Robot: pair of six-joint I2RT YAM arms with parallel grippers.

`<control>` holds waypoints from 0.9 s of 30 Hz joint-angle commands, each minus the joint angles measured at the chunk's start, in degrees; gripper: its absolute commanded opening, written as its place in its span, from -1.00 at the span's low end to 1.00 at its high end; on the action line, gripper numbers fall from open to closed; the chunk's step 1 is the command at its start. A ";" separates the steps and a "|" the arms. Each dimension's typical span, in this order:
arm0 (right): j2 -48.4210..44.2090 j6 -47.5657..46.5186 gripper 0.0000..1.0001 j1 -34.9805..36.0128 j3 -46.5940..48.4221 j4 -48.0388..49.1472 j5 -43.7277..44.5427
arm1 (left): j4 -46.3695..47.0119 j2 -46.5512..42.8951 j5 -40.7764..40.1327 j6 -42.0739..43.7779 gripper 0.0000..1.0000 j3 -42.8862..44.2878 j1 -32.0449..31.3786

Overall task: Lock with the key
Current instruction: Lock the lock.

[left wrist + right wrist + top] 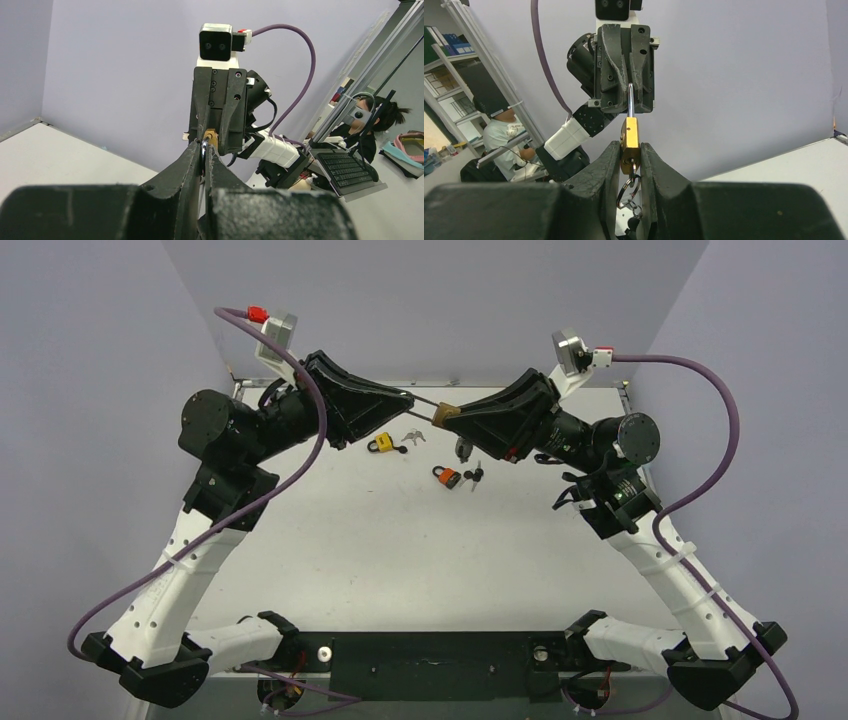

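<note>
A brass padlock (446, 416) is held in the air between both arms, above the far middle of the table. My right gripper (460, 421) is shut on its brass body (629, 137). My left gripper (411, 400) is shut on its steel shackle (630, 100), which shows as a thin bar between the left fingertips (197, 150). A key (632, 164) sits in the keyhole at the bottom of the body, and a key ring (628, 192) hangs from it between the right fingers. The spare keys (463, 448) dangle below the lock. I cannot tell whether the shackle is latched.
A yellow padlock (381, 443) with silver keys (413, 437) lies on the white table (330, 540) under the left gripper. An orange padlock (447, 476) with black-headed keys (474, 476) lies just below the held lock. Grey walls stand on three sides.
</note>
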 commanded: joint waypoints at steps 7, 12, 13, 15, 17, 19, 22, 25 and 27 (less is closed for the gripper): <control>-0.34 -6.64 -1.00 3.49 2.68 -3.90 2.60 | -1.14 1.75 -0.50 2.42 -1.00 0.59 -4.29; -0.61 -9.58 -1.00 3.61 3.38 -6.91 7.41 | -3.27 2.05 -1.60 4.21 -1.00 0.15 -6.29; -0.74 -9.97 -1.00 3.60 3.51 -7.24 8.53 | -4.01 1.99 -1.99 4.44 -1.00 -0.08 -6.79; -0.96 -10.36 -1.00 3.61 3.82 -7.34 9.57 | -5.26 1.67 -2.64 5.21 -1.00 -0.98 -7.33; -1.14 -10.63 -1.00 3.52 4.26 -7.47 10.49 | -6.57 1.11 -3.35 6.10 -1.00 -1.99 -7.68; -1.25 -10.82 -1.00 3.54 4.77 -7.44 11.03 | -7.89 0.62 -3.81 6.70 -1.00 -2.89 -7.88; -0.99 -10.84 -1.00 3.51 5.59 -7.44 11.30 | -10.29 0.29 -3.93 7.88 -1.00 -3.26 -8.39; -0.35 -10.73 -1.00 3.58 6.56 -7.48 11.43 | -12.34 0.39 -4.35 9.75 -1.00 -2.79 -9.38; -0.05 -10.68 -1.00 3.58 7.14 -7.82 11.45 | -13.99 0.44 -4.56 10.77 -1.00 -2.48 -9.93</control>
